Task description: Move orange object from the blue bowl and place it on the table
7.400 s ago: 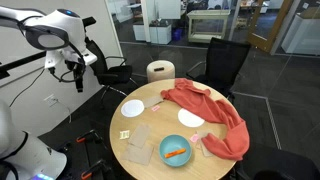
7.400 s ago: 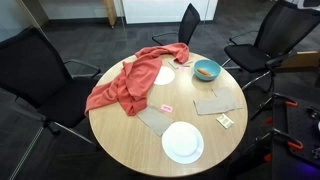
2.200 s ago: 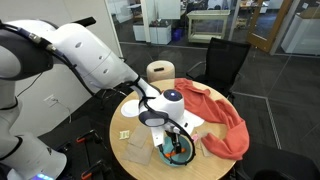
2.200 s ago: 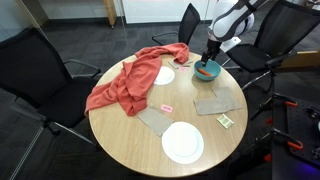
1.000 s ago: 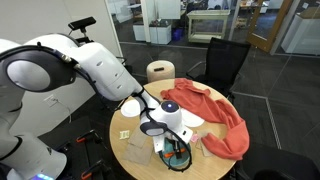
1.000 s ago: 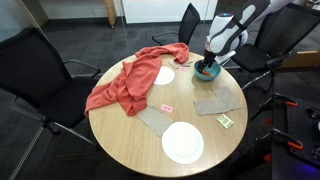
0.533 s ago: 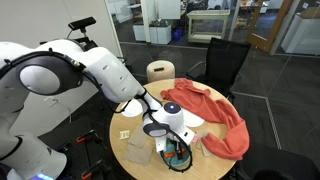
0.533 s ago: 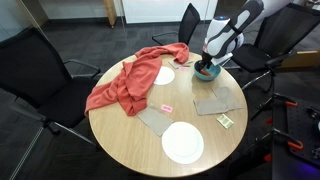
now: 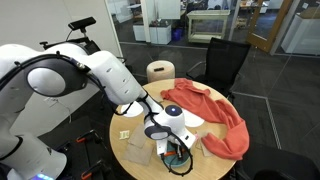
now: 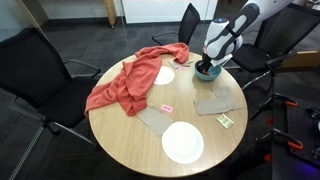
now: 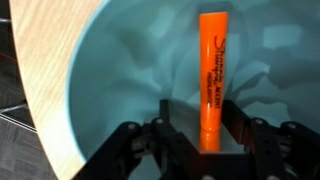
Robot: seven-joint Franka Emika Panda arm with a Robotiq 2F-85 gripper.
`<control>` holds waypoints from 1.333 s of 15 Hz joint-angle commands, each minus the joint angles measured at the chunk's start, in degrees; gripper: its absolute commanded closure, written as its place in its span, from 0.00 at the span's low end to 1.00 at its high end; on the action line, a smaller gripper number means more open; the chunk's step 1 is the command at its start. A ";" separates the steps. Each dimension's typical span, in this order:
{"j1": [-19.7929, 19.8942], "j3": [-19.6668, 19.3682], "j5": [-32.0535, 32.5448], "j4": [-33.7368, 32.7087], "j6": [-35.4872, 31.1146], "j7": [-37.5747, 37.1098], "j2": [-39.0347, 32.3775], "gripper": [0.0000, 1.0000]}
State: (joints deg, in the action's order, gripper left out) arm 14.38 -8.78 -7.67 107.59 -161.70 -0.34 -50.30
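Note:
In the wrist view the orange object [image 11: 214,70], a marker-like stick, lies flat in the blue bowl [image 11: 120,70]. Its near end sits between the dark fingers of my gripper [image 11: 203,125]. The right jaw stands close to that end, the left one clear of it, and I cannot make out whether the right one touches it. In both exterior views the gripper [image 9: 175,152] [image 10: 207,65] reaches down into the bowl [image 10: 207,73] near the edge of the round wooden table [image 10: 130,140]. There the arm hides part of the orange object.
An orange-red cloth [image 10: 130,85] is draped over one side of the table. Two white plates [image 10: 182,143] [image 10: 164,75], grey mats [image 10: 215,102] and small cards lie on the wood. Black office chairs [image 10: 35,60] ring the table.
The gripper has sunk slightly deeper into the bowl over the last second, and its jaws have drawn in from wide open toward the orange object.

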 commanded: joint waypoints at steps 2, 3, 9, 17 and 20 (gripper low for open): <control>0.03 -1.20 0.78 0.02 0.95 -1.56 0.32 0.81; 0.16 -1.26 0.73 0.89 0.62 -1.43 1.09 0.88; 0.79 -0.33 -0.01 6.18 0.28 -0.49 8.80 0.95; -0.28 1.52 -0.28 13.12 2.78 0.04 23.98 0.95; -1.45 3.64 -0.86 13.58 3.53 -0.49 26.30 0.95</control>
State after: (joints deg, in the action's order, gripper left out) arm 14.27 -6.63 -7.81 118.52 -160.19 -0.37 -28.09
